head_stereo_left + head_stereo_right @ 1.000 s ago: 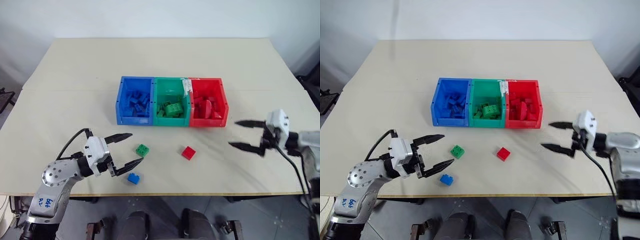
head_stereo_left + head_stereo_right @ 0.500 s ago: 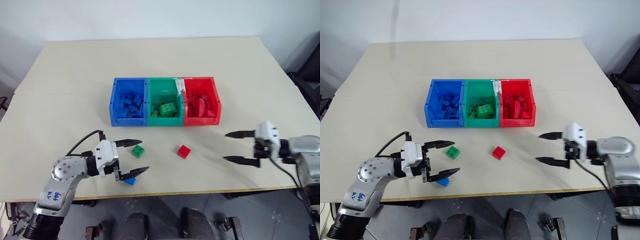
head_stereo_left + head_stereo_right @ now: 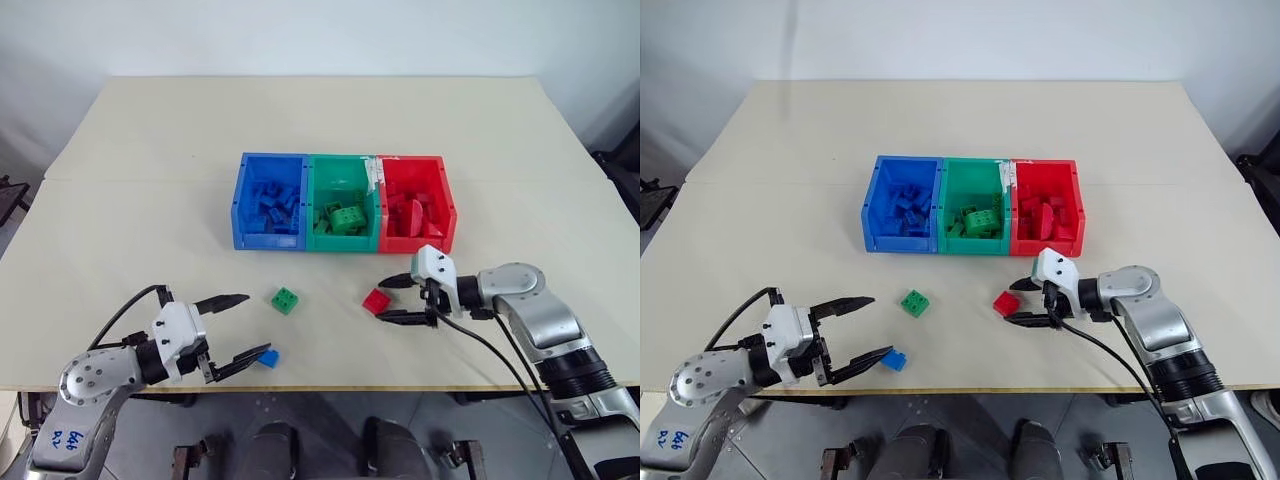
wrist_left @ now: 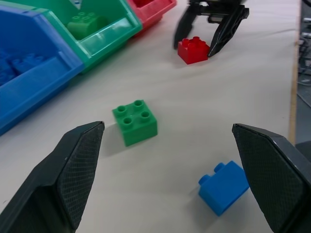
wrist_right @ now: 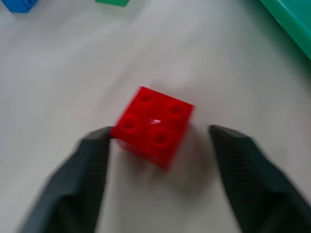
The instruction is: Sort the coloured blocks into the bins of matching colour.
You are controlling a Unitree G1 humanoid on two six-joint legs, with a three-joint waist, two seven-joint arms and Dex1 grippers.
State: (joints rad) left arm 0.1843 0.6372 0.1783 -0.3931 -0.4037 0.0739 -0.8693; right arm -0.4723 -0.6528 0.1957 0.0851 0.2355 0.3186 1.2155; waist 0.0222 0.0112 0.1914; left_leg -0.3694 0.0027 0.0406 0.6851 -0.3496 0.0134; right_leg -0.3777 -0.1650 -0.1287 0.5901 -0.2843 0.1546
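A red block (image 3: 376,301) lies on the table in front of the red bin (image 3: 416,243). My right gripper (image 3: 381,301) is low over it, open, with one finger on either side; one finger (image 5: 92,160) is at the block's edge and the other stands apart. A green block (image 3: 285,299) and a blue block (image 3: 268,357) lie further left. My left gripper (image 3: 257,323) is wide open, its near fingertip right beside the blue block. The blue bin (image 3: 265,240), green bin (image 3: 345,242) and red bin stand joined in a row.
Each bin holds several blocks of its own colour. The beige table (image 3: 130,220) stretches bare around the bins. Its front edge (image 3: 400,385) runs close in front of the blue block and both grippers.
My right gripper has swept left to the red block and its fingers have narrowed around it. My left gripper has drawn back a little, still wide open. The blocks have not moved.
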